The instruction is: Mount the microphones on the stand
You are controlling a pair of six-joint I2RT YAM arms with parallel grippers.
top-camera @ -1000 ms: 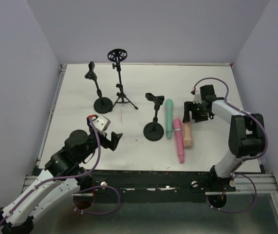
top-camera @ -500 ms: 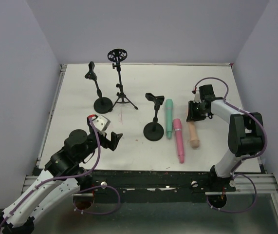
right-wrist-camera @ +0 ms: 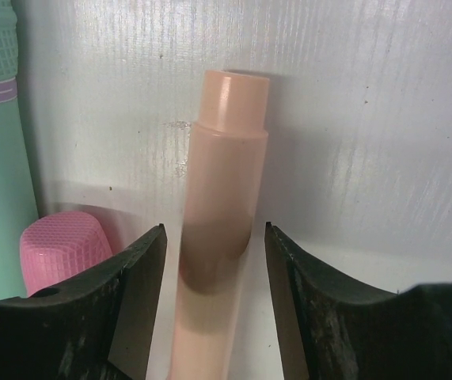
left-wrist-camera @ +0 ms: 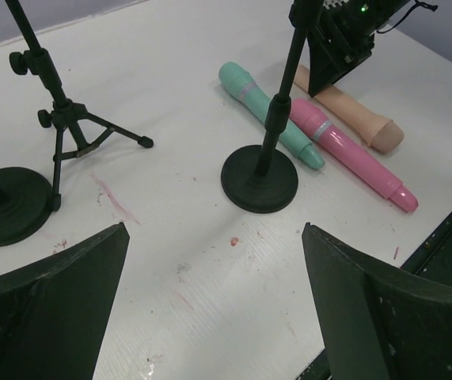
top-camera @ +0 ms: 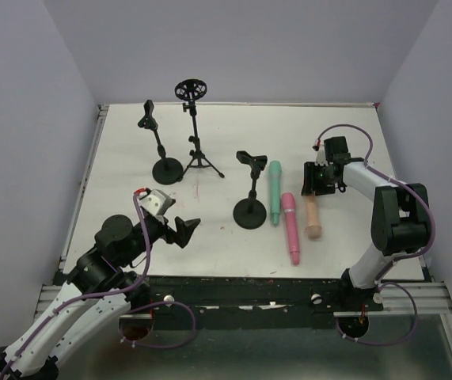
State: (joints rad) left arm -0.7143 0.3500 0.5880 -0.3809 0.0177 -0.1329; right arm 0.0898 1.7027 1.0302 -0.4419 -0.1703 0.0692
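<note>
Three microphones lie on the white table right of the nearest stand [top-camera: 251, 190]: teal-green [top-camera: 275, 192], pink [top-camera: 290, 228] and peach-beige [top-camera: 313, 220]. My right gripper [top-camera: 314, 180] is low over the peach microphone's far end. In the right wrist view the gripper [right-wrist-camera: 214, 237] is open, its fingers straddling the peach microphone [right-wrist-camera: 224, 182] with a gap on each side. The pink head [right-wrist-camera: 59, 241] and teal one [right-wrist-camera: 0, 158] lie to its left. My left gripper [top-camera: 184, 229] hovers open and empty near the front left; its view shows the stand's base [left-wrist-camera: 259, 178] ahead.
Two more black stands are at the back left: a round-base one [top-camera: 161, 150] and a tripod with a ring holder [top-camera: 194, 127]. The table's front edge [top-camera: 249, 279] runs just below the pink microphone's tip. Grey walls enclose the table.
The right gripper closed in on the peach microphone; the microphone slid right, away from the pink one. The left arm shifted slightly.
</note>
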